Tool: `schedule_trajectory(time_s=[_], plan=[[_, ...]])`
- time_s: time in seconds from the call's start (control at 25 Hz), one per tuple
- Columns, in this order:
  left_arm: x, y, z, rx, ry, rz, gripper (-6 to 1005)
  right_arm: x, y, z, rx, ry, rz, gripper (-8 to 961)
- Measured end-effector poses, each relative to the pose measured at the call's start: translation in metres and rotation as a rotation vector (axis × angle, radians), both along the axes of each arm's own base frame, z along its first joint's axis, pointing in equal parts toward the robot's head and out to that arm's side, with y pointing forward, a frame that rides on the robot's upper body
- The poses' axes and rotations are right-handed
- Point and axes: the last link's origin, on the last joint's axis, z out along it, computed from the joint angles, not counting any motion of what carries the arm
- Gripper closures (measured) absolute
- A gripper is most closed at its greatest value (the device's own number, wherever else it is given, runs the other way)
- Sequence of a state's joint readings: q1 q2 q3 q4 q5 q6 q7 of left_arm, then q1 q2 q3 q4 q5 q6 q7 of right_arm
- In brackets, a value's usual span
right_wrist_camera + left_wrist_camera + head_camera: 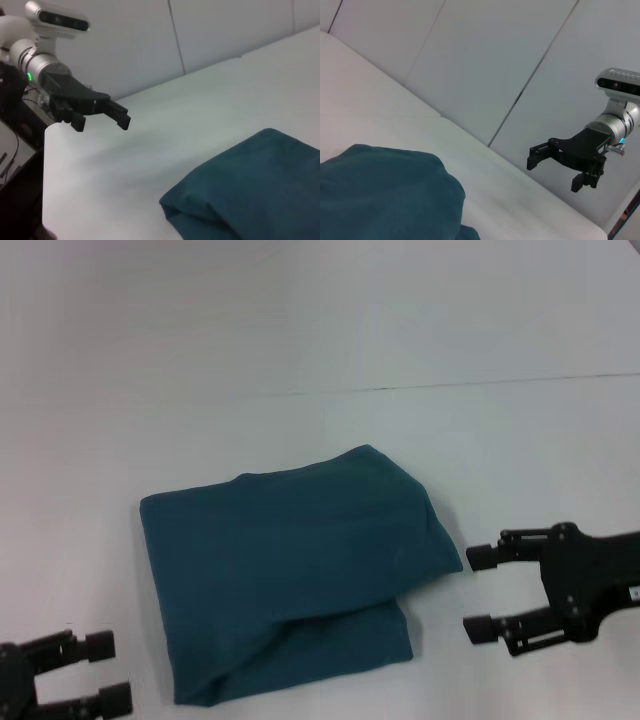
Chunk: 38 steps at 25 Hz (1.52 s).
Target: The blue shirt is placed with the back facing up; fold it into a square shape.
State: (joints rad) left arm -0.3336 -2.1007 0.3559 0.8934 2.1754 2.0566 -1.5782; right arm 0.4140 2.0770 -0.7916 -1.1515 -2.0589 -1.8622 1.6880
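Both grippers are matte black, built of angular plates with two blocky, square-tipped fingers each. In the head view the right gripper [478, 592] fills the lower right, a small pale label on its body; the left gripper [108, 672] sits in the lower left corner. From the wrist views, each black hand joins a silver cylindrical wrist with a small green or blue light, topped by a pale grey camera bar [57, 17].

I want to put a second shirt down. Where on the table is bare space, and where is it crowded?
Bare white table lies beyond the folded blue shirt, up to the far seam line and past it. Narrower bare strips sit between the shirt and the open left gripper, and between the shirt and the open right gripper. The near middle is taken by the shirt.
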Motion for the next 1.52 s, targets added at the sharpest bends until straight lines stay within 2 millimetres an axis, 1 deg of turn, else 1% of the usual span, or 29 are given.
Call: schedule_trajectory(time_s=[0.16,0.36,0.72,0.92,1.2,1.36,1.52], plan=[[-0.004,-0.007,-0.005,0.020,-0.004,-0.006,145,0.008,-0.009,-0.005,0.002,0.006,0.014,30],[-0.007,-0.008,-0.007,0.022,-0.008,0.017,151,0.018,-0.018,-0.007,-0.005,0.008,-0.017,31],[-0.014,-0.011,-0.016,0.063,0.036,0.009,141,0.039,-0.031,0.004,0.093,0.039,-0.007,29],[-0.019,-0.015,-0.019,0.092,0.047,0.022,148,0.044,-0.036,0.007,0.123,0.080,-0.002,30],[-0.023,-0.016,-0.025,0.126,0.051,0.022,150,0.046,-0.034,0.005,0.143,0.088,0.006,31],[-0.026,-0.017,-0.024,0.160,0.058,0.029,150,0.046,-0.035,0.005,0.146,0.090,0.015,31],[-0.027,-0.018,-0.023,0.159,0.062,0.026,150,0.045,-0.035,0.004,0.134,0.090,0.024,31]])
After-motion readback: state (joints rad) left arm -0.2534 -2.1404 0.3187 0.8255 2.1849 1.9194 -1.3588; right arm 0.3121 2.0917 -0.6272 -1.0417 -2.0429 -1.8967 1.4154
